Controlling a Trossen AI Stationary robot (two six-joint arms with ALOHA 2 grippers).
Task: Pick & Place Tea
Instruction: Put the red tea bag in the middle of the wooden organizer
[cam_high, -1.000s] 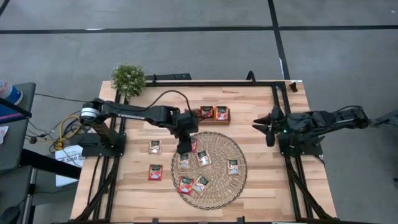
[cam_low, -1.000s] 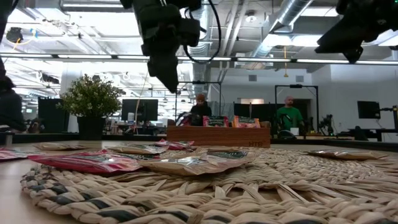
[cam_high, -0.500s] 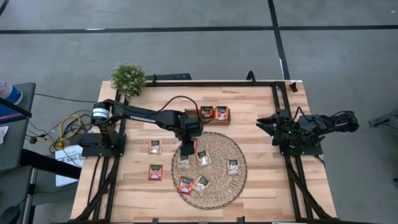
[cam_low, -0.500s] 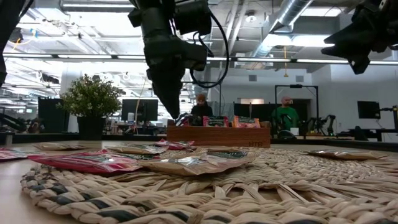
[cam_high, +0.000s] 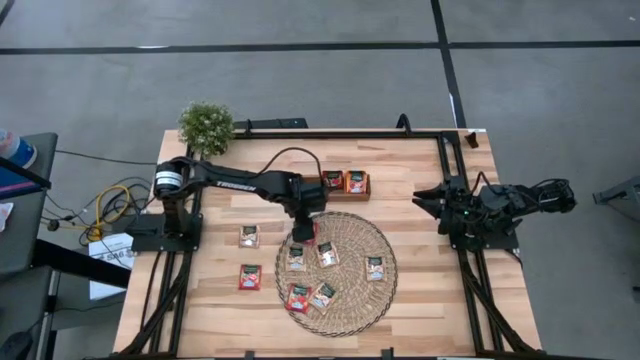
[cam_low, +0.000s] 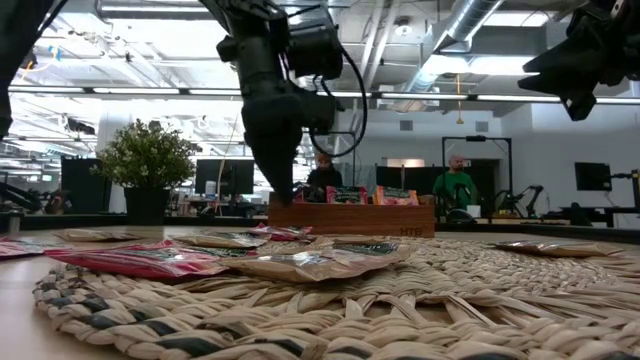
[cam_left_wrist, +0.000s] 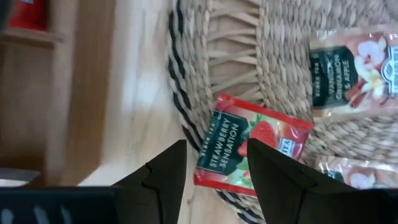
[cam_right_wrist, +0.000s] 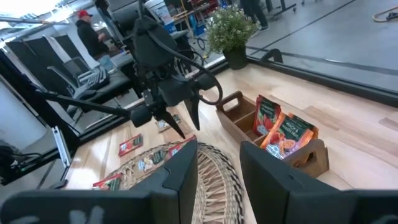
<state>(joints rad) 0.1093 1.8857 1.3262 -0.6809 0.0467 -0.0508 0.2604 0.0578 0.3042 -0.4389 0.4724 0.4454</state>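
Two tea bags (cam_high: 345, 181) sit in the tray (cam_high: 366, 192); left claw (cam_left_wrist: 214, 168), fingers apart, hovers over a strawberry sachet (cam_left_wrist: 249, 149); seven more wait.

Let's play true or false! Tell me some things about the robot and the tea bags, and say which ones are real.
1. The left gripper hangs open over a red strawberry tea bag. True.
2. That tea bag lies on the woven mat's edge. True.
3. The wooden tray holds no tea. False: two sachets stand in it.
4. The right gripper holds a tea bag. False: it holds nothing and waits at the table's right side.
5. A small plant stands at a table corner. True.
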